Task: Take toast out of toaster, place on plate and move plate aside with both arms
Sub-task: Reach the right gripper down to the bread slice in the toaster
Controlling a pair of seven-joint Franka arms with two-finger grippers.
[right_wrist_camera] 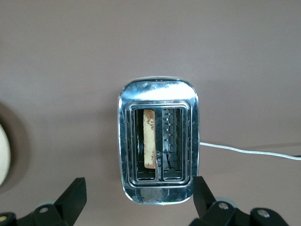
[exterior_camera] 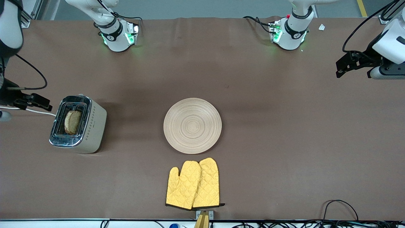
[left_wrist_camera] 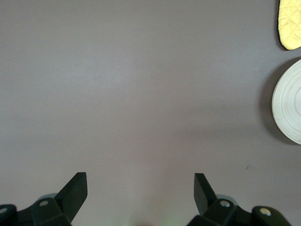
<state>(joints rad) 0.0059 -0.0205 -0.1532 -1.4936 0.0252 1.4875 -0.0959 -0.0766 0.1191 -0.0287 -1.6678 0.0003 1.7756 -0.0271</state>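
The toast [exterior_camera: 72, 122] stands in one slot of a silver and cream toaster [exterior_camera: 95, 126] toward the right arm's end of the table. In the right wrist view the toast [right_wrist_camera: 149, 139] shows edge-on in the toaster [right_wrist_camera: 158, 94]. The round wooden plate [exterior_camera: 192, 125] lies bare at the table's middle. My right gripper [exterior_camera: 44, 103] hangs open and empty over the table beside the toaster; its open jaws [right_wrist_camera: 139, 186] frame the toaster's end. My left gripper [exterior_camera: 343, 68] is open and empty [left_wrist_camera: 141, 181] over bare table toward the left arm's end, well apart from the plate [left_wrist_camera: 289, 103].
Two yellow quilted oven mitts [exterior_camera: 193, 183] lie overlapped just nearer the camera than the plate; they also show in the left wrist view [left_wrist_camera: 290, 23]. The toaster's white cable [exterior_camera: 38, 111] runs off toward the table's end. Brown cloth covers the table [exterior_camera: 284, 142].
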